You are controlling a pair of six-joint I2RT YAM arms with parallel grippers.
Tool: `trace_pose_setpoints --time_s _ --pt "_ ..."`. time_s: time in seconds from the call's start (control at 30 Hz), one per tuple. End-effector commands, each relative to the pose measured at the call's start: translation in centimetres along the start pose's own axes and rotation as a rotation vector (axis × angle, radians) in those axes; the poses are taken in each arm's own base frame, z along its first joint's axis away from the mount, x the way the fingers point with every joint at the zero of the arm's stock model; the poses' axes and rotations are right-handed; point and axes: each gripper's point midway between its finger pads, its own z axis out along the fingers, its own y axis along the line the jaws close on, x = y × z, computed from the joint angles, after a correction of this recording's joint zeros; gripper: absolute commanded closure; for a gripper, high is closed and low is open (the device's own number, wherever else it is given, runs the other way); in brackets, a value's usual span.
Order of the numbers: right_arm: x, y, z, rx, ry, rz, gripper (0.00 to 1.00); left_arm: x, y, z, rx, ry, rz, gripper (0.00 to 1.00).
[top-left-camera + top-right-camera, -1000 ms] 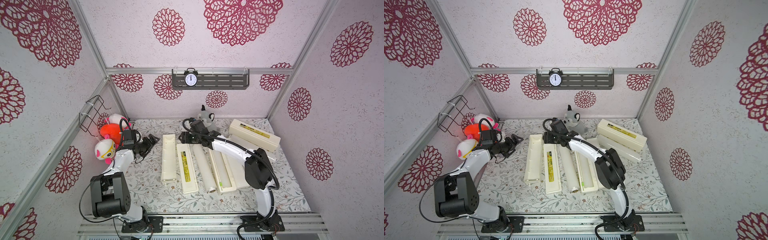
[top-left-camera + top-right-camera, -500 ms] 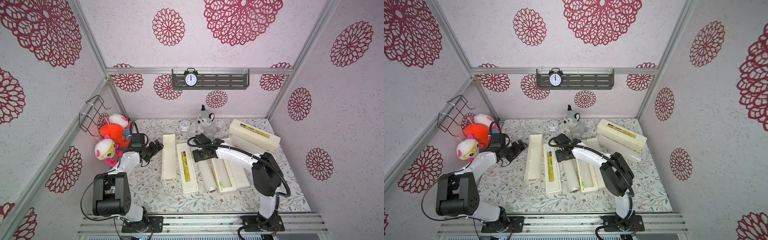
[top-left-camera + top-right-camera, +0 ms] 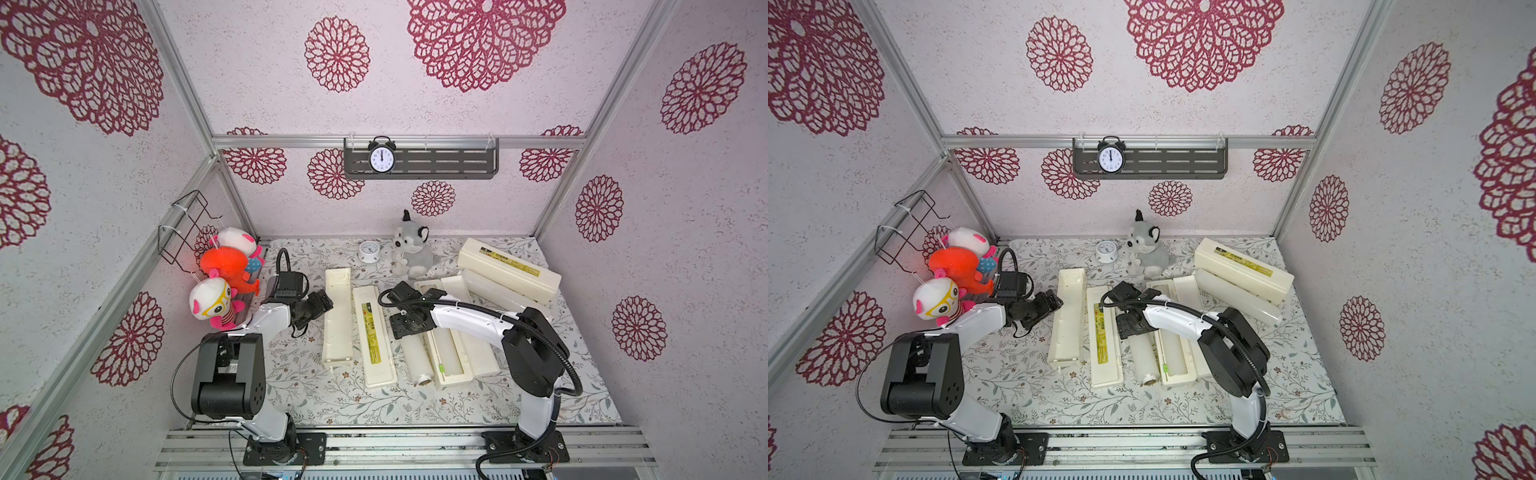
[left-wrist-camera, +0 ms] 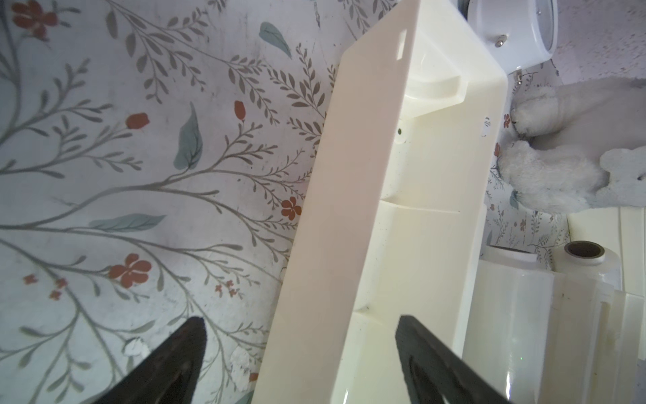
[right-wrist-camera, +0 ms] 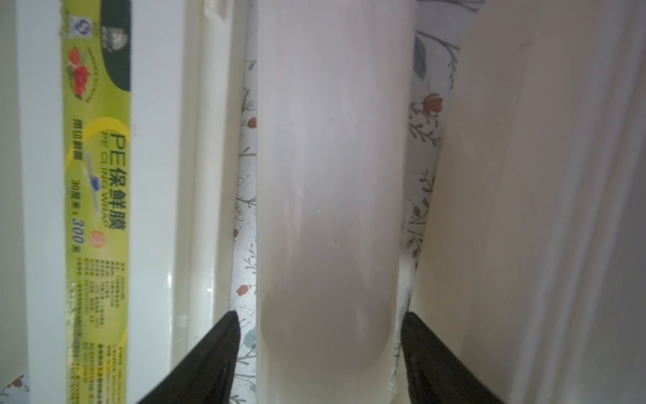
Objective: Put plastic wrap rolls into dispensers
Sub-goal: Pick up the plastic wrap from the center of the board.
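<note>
Two dispensers lie open side by side. The left one shows its empty tray (image 3: 337, 316) (image 3: 1068, 320) and its labelled lid (image 3: 372, 332) (image 5: 98, 175). A loose plastic wrap roll (image 3: 415, 357) (image 3: 1142, 357) (image 5: 328, 175) lies on the table between them. The middle dispenser (image 3: 446, 353) (image 3: 1173, 353) holds a roll. A third dispenser (image 3: 509, 268) is closed at the back right, a roll (image 3: 494, 291) beside it. My right gripper (image 3: 409, 324) (image 5: 320, 321) is open, straddling the loose roll with gaps either side. My left gripper (image 3: 316, 305) (image 4: 300, 332) is open astride the left tray's near wall (image 4: 349, 210).
A grey plush wolf (image 3: 409, 253) and a small white clock (image 3: 369, 251) sit at the back of the table. Plush toys (image 3: 224, 274) and a wire basket (image 3: 187, 224) hang on the left wall. Floral tabletop (image 3: 307, 374) lies in front of the dispensers.
My right gripper has come forward from the back of the table to over the loose roll, opening wider. My left gripper has come down to the left tray's wall.
</note>
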Motion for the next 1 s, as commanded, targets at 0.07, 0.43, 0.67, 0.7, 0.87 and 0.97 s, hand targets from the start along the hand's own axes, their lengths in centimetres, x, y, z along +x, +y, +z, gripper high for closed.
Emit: trace_pose_setpoints --time_s 0.07,0.43,0.67,0.7,0.87,0.97 --pt "0.9 -0.1 1.5 0.014 0.034 0.024 0.26 -0.3 -0.5 0.3 -0.027 -0.020 0.054 0.16" --pt "0.9 0.1 3.7 0.022 0.052 0.033 0.29 -0.2 -0.4 0.3 -0.156 -0.015 0.145 0.31" --pt "0.6 -0.8 3.8 0.061 0.026 0.053 0.39 -0.1 -0.1 0.6 -0.226 -0.011 0.185 0.49" --pt "0.4 -0.8 3.5 0.057 0.014 0.060 0.41 0.0 -0.3 0.5 -0.231 -0.010 0.195 0.52" --pt "-1.2 -0.6 1.6 -0.003 -0.071 0.114 0.51 0.2 -1.0 0.2 -0.244 -0.014 0.230 0.65" --pt "-2.2 -0.6 0.2 -0.043 -0.118 0.139 0.54 0.6 -1.5 0.3 -0.239 -0.008 0.243 0.75"
